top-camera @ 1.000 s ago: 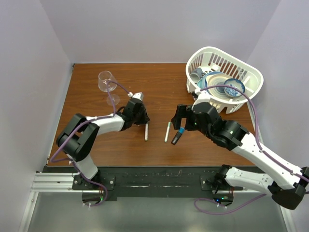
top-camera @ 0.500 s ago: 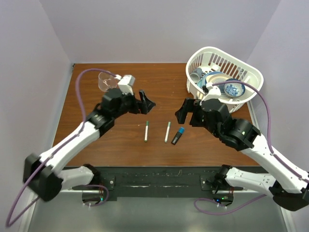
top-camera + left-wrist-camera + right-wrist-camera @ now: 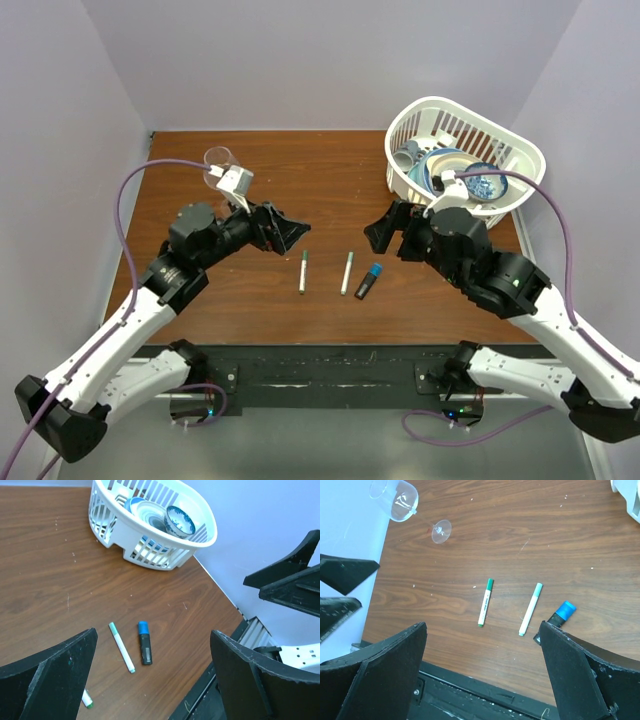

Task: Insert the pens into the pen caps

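Pens: left white pen, right white pen, black marker, all capped, side by side mid-desk. White basket, far right corner: stacked bowls. Left gripper, right gripper: jaws apart, empty.

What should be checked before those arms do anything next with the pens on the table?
1. Left gripper open and empty: ok.
2. Right gripper open and empty: ok.
3. Blue cap on the black marker: ok.
4. Dark green cap on the left white pen: ok.
5. Pale green cap on the right white pen: ok.
6. Wine glass clear of the left arm: cannot tell; they overlap from above.
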Controlling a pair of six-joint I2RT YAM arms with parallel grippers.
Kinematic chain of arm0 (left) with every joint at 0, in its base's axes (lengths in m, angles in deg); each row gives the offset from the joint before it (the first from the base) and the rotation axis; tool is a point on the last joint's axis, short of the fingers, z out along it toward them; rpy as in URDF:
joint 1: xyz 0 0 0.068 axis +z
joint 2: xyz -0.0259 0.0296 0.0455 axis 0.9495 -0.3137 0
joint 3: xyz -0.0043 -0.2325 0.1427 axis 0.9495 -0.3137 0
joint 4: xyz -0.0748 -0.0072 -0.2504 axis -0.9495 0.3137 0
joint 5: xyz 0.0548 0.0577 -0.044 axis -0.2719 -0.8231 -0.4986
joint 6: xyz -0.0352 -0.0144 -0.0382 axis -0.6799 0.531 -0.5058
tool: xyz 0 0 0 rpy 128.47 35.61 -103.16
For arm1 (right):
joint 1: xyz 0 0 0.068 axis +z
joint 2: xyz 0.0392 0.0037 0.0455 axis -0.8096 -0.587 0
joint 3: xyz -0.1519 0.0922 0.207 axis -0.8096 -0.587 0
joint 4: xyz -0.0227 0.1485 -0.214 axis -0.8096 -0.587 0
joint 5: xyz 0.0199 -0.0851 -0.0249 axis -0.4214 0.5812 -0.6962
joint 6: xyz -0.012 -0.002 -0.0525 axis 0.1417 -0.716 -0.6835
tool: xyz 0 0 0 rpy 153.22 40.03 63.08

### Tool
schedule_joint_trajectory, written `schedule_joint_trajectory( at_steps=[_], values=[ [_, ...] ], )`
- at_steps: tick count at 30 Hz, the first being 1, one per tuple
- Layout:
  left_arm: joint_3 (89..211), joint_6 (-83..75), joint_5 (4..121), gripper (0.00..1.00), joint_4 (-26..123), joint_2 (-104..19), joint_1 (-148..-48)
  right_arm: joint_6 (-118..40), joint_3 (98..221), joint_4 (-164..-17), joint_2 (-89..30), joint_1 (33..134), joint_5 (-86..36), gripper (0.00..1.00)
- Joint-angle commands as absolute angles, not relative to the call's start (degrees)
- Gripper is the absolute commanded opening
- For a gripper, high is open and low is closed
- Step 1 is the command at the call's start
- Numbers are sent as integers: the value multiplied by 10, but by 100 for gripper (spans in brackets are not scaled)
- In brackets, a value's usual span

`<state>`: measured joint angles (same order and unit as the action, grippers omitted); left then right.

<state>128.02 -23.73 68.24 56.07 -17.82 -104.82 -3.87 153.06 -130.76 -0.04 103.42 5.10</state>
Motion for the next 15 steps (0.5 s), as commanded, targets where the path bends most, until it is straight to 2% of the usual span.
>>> schedule_joint_trajectory(
  at_steps=[1,15],
  values=[
    [1271,-248,706,100,542,-165,-1045,-24,1528,-1283,-7,1035,49,99],
    [1288,-249,686,100,549,-161,-1045,-15,1513,-1239,8,1035,30,99]
  ],
)
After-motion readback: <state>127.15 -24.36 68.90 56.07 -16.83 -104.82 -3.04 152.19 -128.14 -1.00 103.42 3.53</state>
